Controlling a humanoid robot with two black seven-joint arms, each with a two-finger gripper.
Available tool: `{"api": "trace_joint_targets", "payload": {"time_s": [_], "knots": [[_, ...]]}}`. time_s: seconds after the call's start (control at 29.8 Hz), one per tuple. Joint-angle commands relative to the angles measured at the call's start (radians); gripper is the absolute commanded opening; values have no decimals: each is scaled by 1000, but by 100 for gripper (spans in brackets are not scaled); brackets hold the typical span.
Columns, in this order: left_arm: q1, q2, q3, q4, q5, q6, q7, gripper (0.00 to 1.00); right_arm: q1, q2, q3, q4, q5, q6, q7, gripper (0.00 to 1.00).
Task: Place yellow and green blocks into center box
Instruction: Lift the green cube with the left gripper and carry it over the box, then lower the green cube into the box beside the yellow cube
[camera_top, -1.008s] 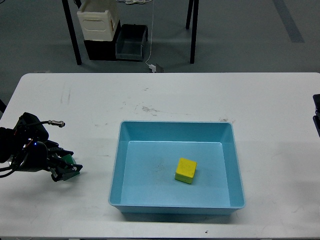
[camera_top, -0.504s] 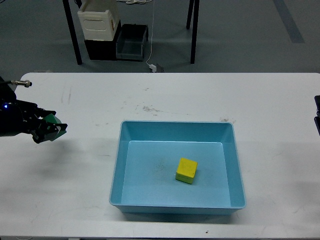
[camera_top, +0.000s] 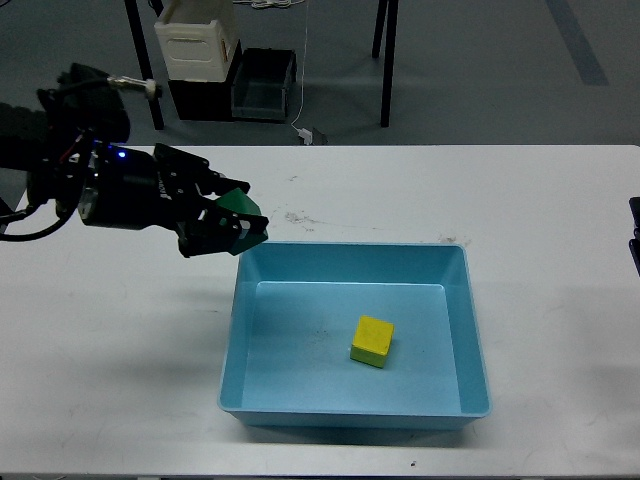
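A light blue box (camera_top: 232, 340) stands in the middle of the white table. A yellow block (camera_top: 372, 340) lies inside it on the floor, slightly right of centre. My left gripper (camera_top: 232, 218) is shut on a green block (camera_top: 242, 209) and holds it in the air just above the box's back left corner. Only the fingertips of my right gripper show at the right edge; the rest of the arm is out of view.
The white table (camera_top: 400, 190) reaches to all sides of the box. Beyond its far edge are black table legs, a white container (camera_top: 197, 45) and a dark bin (camera_top: 262, 83) on the floor.
My left gripper has lifted the green block from the table's left side and carried it up and to the right, to the box's back left corner. The yellow block has not moved.
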Motion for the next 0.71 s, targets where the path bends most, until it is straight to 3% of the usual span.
{"api": "trace_joint_targets", "payload": {"time_s": [0.0,0.2,0.4,0.67], "knots": [[-49,-130,60,5,68,-8,0,21,-3,0,-2,0,0,0,0,99],[-90,-317,200,91,160,-8,0,27,-3,2,1,2,0,0,0,99],[-72,-404,223,212,186,-8,0,65,-3,0,3,2,0,0,2,99],[-32,-387,197,214,163,-8,0,96,0,5,-6,6,0,0,3,99]]}}
